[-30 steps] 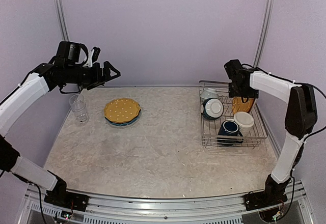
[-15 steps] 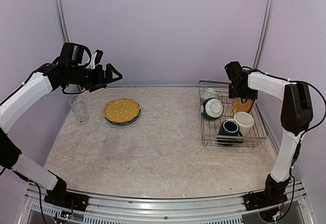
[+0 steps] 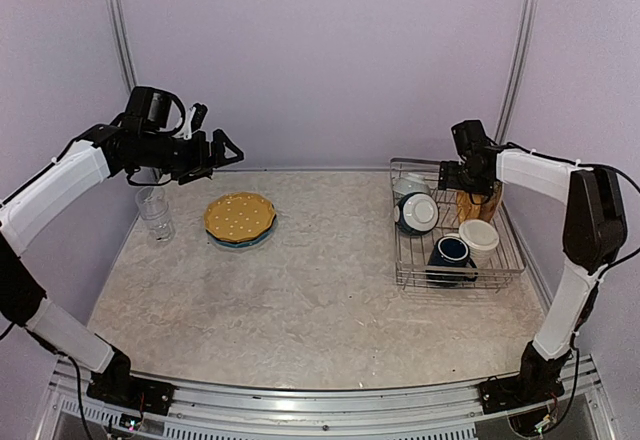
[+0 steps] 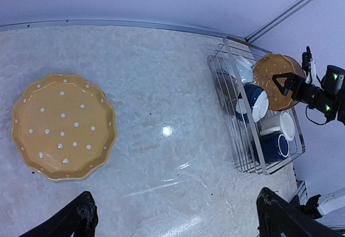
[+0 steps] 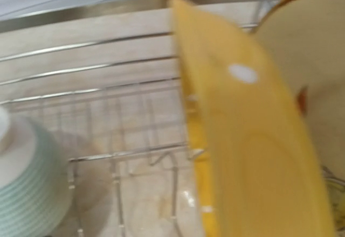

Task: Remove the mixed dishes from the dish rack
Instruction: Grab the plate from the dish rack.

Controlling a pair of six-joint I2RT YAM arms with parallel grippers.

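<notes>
Dish rack [image 3: 415, 282] sits at 3 o'clock on the surface [image 3: 300, 290]. Right gripper [image 4: 284, 81], jaws apart, is at the rim of its upright orange-yellow plate [image 4: 269, 71] (no firm hold visible). Left gripper [image 3: 222, 150] hangs wide open, empty, toward 10 o'clock.

The left gripper [image 3: 222, 148] is held high, jaws spread wide, the left arm [image 3: 55, 185] sloping down behind it. The right gripper [image 3: 462, 182] points downward, jaws parted, the right arm [image 3: 540, 172] folded behind it.
</notes>
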